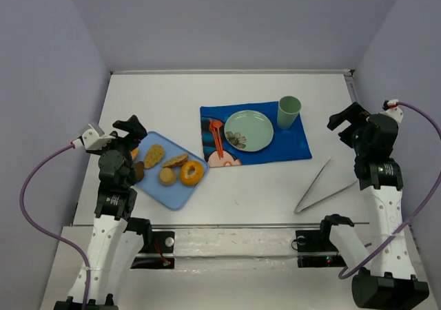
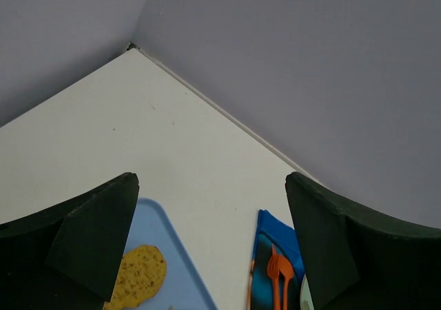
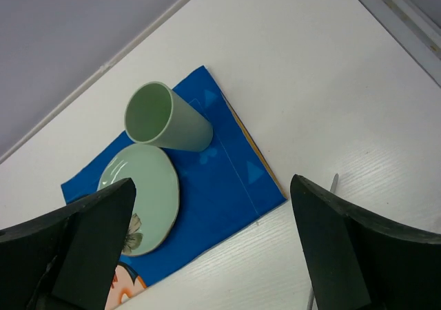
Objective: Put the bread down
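Counter (image 1: 172, 96) carries everything. Biggest item is the blue placemat (image 1: 293, 145) at centre, then the light-blue tray (image 1: 157, 189) to its left, with the tray's right corner just beside the mat's near-left corner. Green plate (image 1: 251, 125) sits on the mat and the green cup (image 1: 289, 111) stands upright at the plate's far-right edge. Metal tongs (image 1: 317, 186) lie open on bare counter near your right arm, apart from the mat. The bread (image 1: 199, 172) is on the tray's right end, the end nearest the mat, and nothing grips it. Crowding it: a small bun (image 1: 167, 176) touches its left side, and a wedge-shaped piece (image 1: 175, 161) lies behind the bun and a flat oval piece (image 1: 154, 156) lies further left. An orange fork (image 1: 216, 136) lies on the mat between the tray and the plate. Your left gripper (image 2: 210, 186) hangs over the tray's far-left edge with its fingers apart and empty. Your right gripper (image 3: 213, 182) is raised right of the mat, fingers also apart and empty.
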Robot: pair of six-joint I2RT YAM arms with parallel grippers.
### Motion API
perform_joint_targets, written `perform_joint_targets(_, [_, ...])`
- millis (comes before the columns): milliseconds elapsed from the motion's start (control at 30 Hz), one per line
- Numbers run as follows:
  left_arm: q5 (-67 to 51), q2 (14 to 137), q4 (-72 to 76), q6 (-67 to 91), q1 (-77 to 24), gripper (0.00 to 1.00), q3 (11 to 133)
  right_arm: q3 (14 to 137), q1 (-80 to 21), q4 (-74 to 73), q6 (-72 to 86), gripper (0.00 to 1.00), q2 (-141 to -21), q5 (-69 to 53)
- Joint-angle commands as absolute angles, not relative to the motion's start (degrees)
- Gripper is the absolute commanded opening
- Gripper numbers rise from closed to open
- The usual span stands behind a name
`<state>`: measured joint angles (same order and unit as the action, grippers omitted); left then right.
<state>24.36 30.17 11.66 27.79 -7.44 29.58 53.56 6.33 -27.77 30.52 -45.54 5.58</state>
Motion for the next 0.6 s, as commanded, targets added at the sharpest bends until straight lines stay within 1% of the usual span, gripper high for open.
perform_joint_targets(0, [27.51, 29.88, 13.45, 28.39, -7.65, 0.99, 29.62, 55.73, 6.15, -29.53, 31.29, 1.00, -42.46, 7.38])
perform_joint_targets(100, [27.51, 30.41, 13.53, 28.48, -7.65, 0.99, 29.71, 53.62, 6.15, -29.71, 29.89, 1.00, -40.87, 3.19])
perform_joint_targets(200, [27.86, 31.11, 13.36, 28.56, -7.65, 0.99, 30.06, 51.51, 6.15, -32.41, 29.62, 1.00, -40.17, 2.37])
perform_joint_targets(367, [29.79, 32.69, 11.52, 28.74, -7.65, 0.99, 31.20, 50.71, 6.15, -40.68, 31.55, 1.00, -42.53, 3.08])
perform_joint_targets(467, [30.32, 33.66, 10.73, 28.92, -7.65, 0.99, 31.73, 49.23, 6.15, -45.69, 32.69, 1.00, -44.29, 0.44])
perform_joint_targets(500, [30.41, 34.10, 10.37, 28.83, -7.65, 0.99, 32.16, 47.65, 6.15, -46.23, 33.04, 1.00, -44.73, -2.34])
perform_joint_targets(567, [30.67, 34.45, 9.58, 28.83, -7.65, 0.99, 32.43, 45.89, 6.15, -47.37, 34.10, 1.00, -45.96, -3.43])
